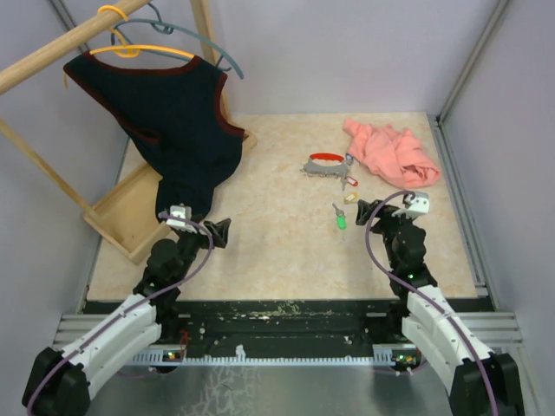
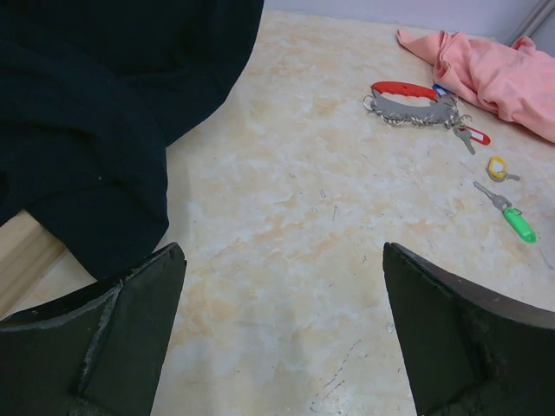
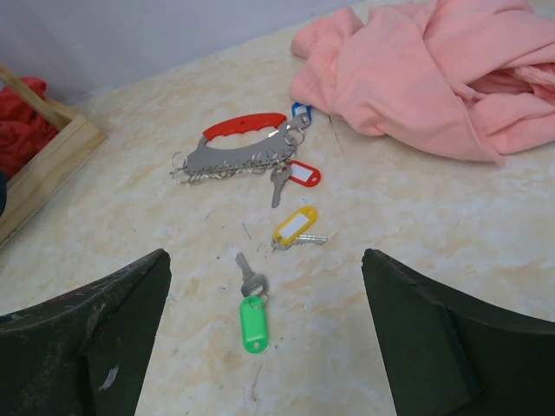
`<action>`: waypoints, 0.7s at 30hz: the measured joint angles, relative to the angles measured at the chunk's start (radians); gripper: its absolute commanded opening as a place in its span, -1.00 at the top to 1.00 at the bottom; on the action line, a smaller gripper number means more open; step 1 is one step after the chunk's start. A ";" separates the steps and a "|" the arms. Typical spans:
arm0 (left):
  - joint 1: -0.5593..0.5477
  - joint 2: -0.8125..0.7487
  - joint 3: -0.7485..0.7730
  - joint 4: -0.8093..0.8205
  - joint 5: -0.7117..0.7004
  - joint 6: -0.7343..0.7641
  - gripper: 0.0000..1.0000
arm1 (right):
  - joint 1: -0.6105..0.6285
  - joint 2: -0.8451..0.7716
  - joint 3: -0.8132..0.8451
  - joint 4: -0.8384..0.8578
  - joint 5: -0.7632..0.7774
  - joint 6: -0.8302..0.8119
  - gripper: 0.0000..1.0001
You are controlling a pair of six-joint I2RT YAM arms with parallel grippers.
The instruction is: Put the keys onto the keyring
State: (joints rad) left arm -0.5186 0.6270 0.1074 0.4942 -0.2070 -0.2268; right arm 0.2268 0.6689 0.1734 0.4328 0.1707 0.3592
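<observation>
Keyring (image 3: 236, 161), green key (image 3: 252, 314), yellow key (image 3: 294, 227) loose

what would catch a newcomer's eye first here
The dark vest hanging from the wooden rack at far left dominates. At far right lies a crumpled pink cloth, and beside it the keyring, with a yellow-tagged key and a green-tagged key loose just below it in the top view.

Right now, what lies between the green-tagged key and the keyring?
The yellow-tagged key, touching neither; the red-tagged key lies by the keyring. Clearest in the right wrist view.
</observation>
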 measured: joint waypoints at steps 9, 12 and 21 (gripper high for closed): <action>0.000 -0.010 0.000 0.000 0.000 0.000 -1.00 | 0.000 0.069 0.018 -0.010 -0.013 -0.001 -0.83; 0.000 -0.010 0.000 0.000 0.000 0.000 -1.00 | 0.000 0.146 0.072 -0.039 -0.019 -0.003 -0.81; 0.000 -0.007 0.000 -0.006 0.017 0.000 -1.00 | 0.000 0.535 0.383 -0.159 -0.036 -0.003 -0.67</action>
State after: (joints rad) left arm -0.5186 0.6201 0.1078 0.4881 -0.1898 -0.2264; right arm 0.2268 1.2037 0.5560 0.2737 0.1345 0.3557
